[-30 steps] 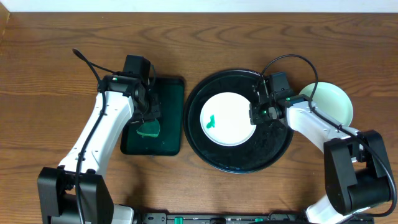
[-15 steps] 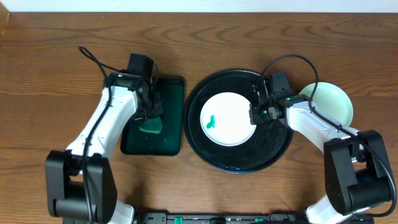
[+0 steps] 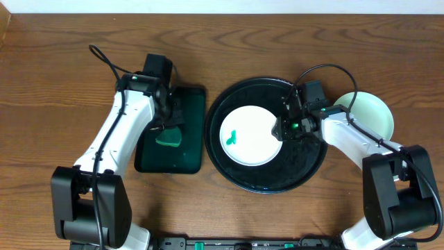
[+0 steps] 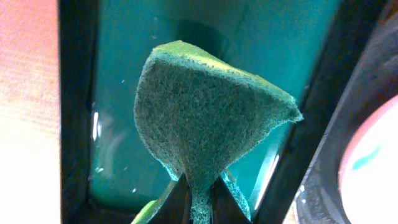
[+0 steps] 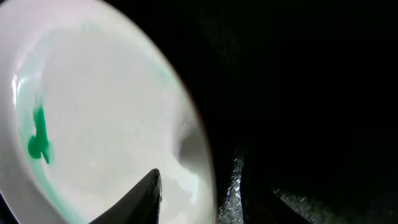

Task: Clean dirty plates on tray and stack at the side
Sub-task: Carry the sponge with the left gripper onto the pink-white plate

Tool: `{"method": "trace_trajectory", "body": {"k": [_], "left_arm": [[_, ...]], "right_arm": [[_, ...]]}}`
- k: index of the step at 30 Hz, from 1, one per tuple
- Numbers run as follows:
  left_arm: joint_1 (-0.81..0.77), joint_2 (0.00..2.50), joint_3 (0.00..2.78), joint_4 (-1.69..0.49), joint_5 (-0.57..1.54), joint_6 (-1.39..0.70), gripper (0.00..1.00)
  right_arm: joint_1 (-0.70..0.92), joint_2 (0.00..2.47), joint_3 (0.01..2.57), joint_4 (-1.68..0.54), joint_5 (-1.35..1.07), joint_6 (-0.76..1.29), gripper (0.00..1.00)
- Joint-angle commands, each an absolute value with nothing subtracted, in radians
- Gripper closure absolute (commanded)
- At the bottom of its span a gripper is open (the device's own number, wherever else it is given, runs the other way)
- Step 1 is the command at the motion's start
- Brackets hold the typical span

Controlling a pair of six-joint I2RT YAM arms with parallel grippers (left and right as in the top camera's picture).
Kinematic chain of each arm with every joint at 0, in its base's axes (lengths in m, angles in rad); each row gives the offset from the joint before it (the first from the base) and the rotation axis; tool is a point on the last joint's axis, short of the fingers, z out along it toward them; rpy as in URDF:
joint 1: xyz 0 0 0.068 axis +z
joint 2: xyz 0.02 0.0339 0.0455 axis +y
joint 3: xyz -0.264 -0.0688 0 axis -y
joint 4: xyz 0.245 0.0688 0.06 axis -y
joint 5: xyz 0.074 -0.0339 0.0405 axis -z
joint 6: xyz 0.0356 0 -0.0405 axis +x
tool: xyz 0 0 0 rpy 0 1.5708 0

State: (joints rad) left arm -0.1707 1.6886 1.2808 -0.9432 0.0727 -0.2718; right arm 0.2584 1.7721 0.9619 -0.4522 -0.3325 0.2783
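A white plate [image 3: 251, 134] with a small green smear [image 3: 231, 137] lies on the round black tray [image 3: 291, 167]. My right gripper [image 3: 279, 129] straddles its right rim. In the right wrist view the jaws of the right gripper [image 5: 199, 180] stand apart, one finger over the plate [image 5: 106, 106] and the other outside it on the tray [image 5: 311, 93]. A pale mint plate [image 3: 371, 114] sits on the table right of the tray. My left gripper [image 3: 166, 125] is shut on a green sponge [image 4: 205, 118], held above the small dark green tray [image 3: 191, 111].
The green rectangular tray [image 4: 124, 74] lies just left of the black tray, their rims nearly touching. Bare wooden table [image 3: 62, 83] spreads to the left and along the far edge. The right arm's cable [image 3: 326, 68] arcs over the tray's far right rim.
The right jaws have opened from their grip on the white plate's rim, and the plate has slid a little left. The left arm lifted the sponge slightly farther up the green tray.
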Motion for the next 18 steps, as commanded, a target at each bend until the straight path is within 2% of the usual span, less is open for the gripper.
{"method": "trace_trajectory", "body": {"k": [1, 7, 11, 18], "left_arm": [[-0.204, 1.679, 1.306, -0.924, 0.075, -0.264, 0.93], [-0.247, 1.679, 1.306, -0.887, 0.075, -0.267, 0.93], [-0.255, 1.679, 1.306, -0.878, 0.075, -0.286, 0.93], [-0.255, 1.679, 1.306, -0.881, 0.076, -0.336, 0.93]], "right_arm": [[0.238, 1.763, 0.986, -0.422, -0.311, 0.252, 0.63], [0.258, 1.769, 0.982, -0.397, -0.269, 0.253, 0.82], [0.273, 1.769, 0.975, -0.385, -0.269, 0.253, 0.99], [0.263, 1.717, 0.991, -0.493, -0.262, 0.311, 0.99]]}}
